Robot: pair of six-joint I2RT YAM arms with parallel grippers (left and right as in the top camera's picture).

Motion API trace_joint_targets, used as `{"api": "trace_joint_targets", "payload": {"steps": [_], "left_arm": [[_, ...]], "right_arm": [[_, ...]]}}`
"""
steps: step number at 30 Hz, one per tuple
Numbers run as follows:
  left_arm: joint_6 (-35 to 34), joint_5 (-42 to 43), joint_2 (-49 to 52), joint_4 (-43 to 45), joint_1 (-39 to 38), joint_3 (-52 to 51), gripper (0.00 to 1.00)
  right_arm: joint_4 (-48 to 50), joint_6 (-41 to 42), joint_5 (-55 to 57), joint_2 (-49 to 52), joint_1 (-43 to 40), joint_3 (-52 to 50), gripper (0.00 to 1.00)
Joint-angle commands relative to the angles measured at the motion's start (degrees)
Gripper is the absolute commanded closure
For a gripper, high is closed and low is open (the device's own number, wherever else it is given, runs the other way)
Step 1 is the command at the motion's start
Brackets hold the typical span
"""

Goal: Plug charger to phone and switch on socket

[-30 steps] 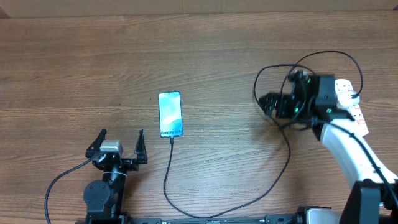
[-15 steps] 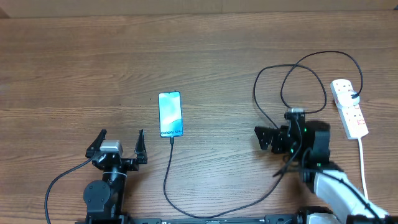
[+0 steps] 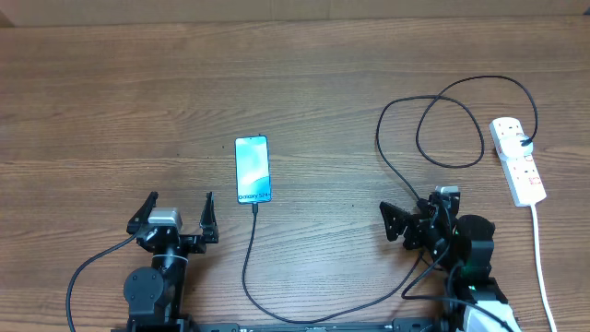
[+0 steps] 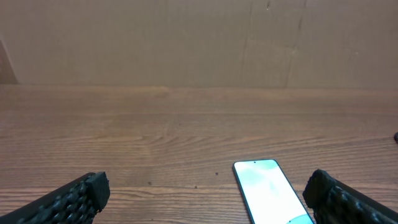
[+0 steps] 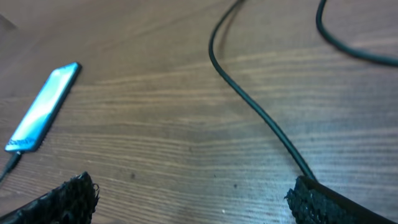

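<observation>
The phone [image 3: 253, 169] lies flat on the tabletop [image 3: 111, 92] with its screen lit. The charger [image 3: 245, 267] touches the phone's near short edge with its small tip. From there it runs in loops across to the socket [image 3: 518, 161] on the right. Its white plug [image 3: 525, 140] sits in one hole there. The left fingers [image 3: 181, 207] are wide open and hold nothing. The right fingers [image 3: 395, 226] are wide open and empty too, just beside the charger.
</observation>
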Motion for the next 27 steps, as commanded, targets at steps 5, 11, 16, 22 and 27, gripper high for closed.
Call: {"api": "trace_joint_targets", "payload": {"steps": [5,11,16,22,27], "left_arm": [[1.3,-0.6,-0.6,-0.2,-0.1,-0.2,0.00],[1.3,-0.6,-0.6,-0.2,-0.1,-0.2,0.01],[1.3,-0.6,-0.6,-0.2,-0.1,-0.2,0.00],[1.3,-0.6,-0.6,-0.2,-0.1,-0.2,0.01],[1.3,-0.6,-0.6,-0.2,-0.1,-0.2,0.00]], "right_arm": [[-6.6,0.7,-0.4,-11.1,0.3,-0.6,0.00],[-14.3,0.6,-0.5,-20.6,1.6,-0.6,0.00],[-18.4,0.6,-0.3,-28.3,2.6,-0.6,0.00],[-18.4,0.7,-1.2,-36.5,3.7,-0.6,0.00],[-18.4,0.7,-1.4,-42.7,4.9,-0.6,0.00]]}}
